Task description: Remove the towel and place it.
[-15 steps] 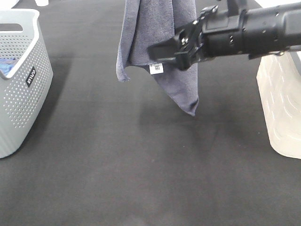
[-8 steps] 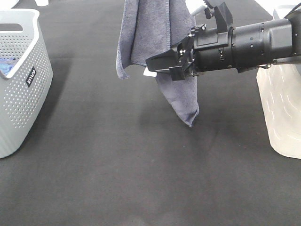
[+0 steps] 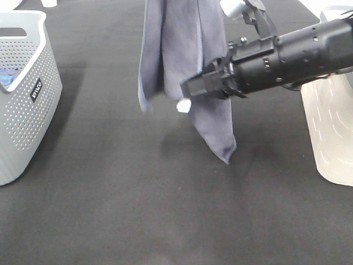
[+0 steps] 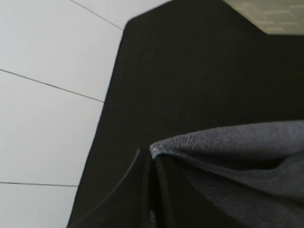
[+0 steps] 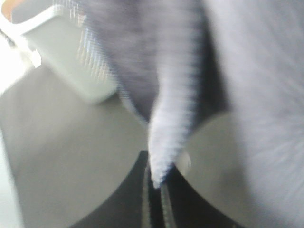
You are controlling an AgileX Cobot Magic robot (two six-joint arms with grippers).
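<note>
**Towel hung lengthwise, pinched in two places**

Above the black table (image 3: 138,210) and clear of its surface: holding the towel (image 3: 176,49) in a long vertical drape. Top end lost past the upper edge of the high view, lowest corner dangling toward the middle of the table. Flanked by a grey perforated basket (image 3: 27,110) well off to the left and a white basket (image 3: 331,132) nearer on the right.

Reaching in from the right with the right gripper (image 3: 190,88), roughly level and crosswise to the drape, clamped onto a fold partway up. In its own blurred wrist view, pinching a hem edge with almost no gap. Gripping with the left gripper (image 4: 151,159) as well, by the look of it, closed on a stitched hem. Impossible to tell where along the cloth.

Just below the right pinch, a small white tag (image 3: 183,105).

Judging from the layout: long axis vertical, right arm square across it, so probably keeping the towel clear of the table and spreading it out across its width.
</note>
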